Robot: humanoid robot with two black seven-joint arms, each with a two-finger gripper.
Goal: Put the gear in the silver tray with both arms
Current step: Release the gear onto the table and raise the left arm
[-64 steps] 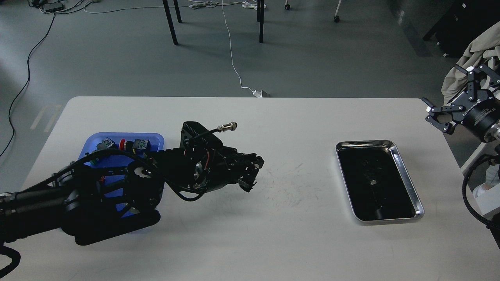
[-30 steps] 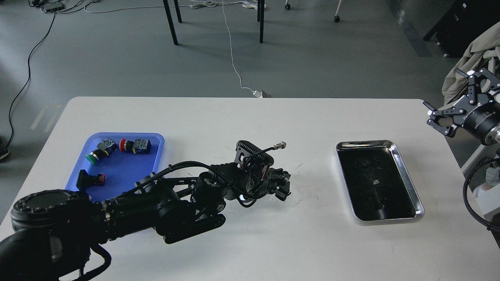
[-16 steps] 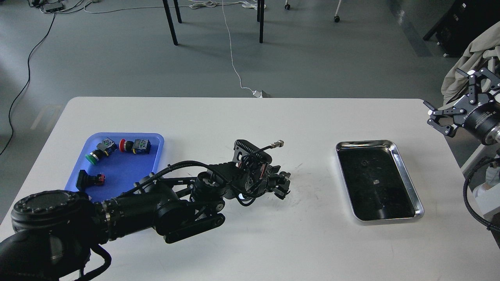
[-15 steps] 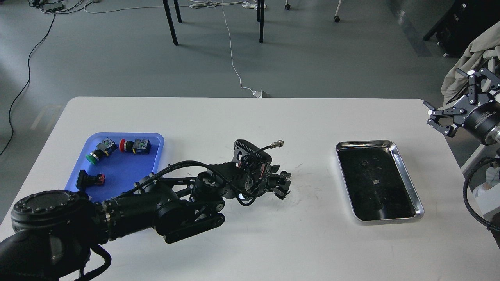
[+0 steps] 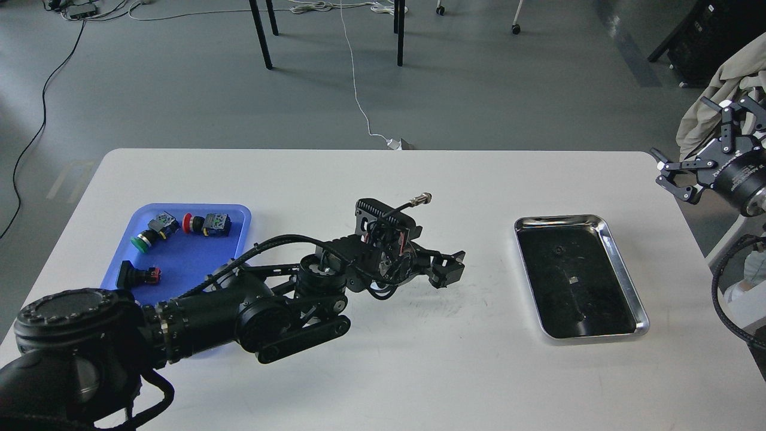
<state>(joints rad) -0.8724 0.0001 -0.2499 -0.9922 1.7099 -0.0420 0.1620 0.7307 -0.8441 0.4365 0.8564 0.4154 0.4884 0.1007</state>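
Note:
The silver tray [image 5: 625,281] lies on the right part of the white table. A tiny dark gear-like piece [image 5: 558,249] shows on its dark bottom. My left arm reaches in from the lower left, and its gripper [image 5: 449,269] hangs just above the table's middle, well left of the tray. It is dark, and I cannot tell whether it is open or holds anything. No gear shows clearly at it. My right gripper [image 5: 687,140] is open and empty, raised off the table's far right corner.
A blue plastic tray [image 5: 185,257] at the left holds a green push button [image 5: 142,240], a red one [image 5: 197,222] and a black part [image 5: 134,274]. A cloth-draped chair stands beyond the right edge. The table shows scuff marks near its middle.
My left arm swung from the blue tray to the table's middle, dipped low there, then lifted a little up and right. My right gripper stayed about where it was.

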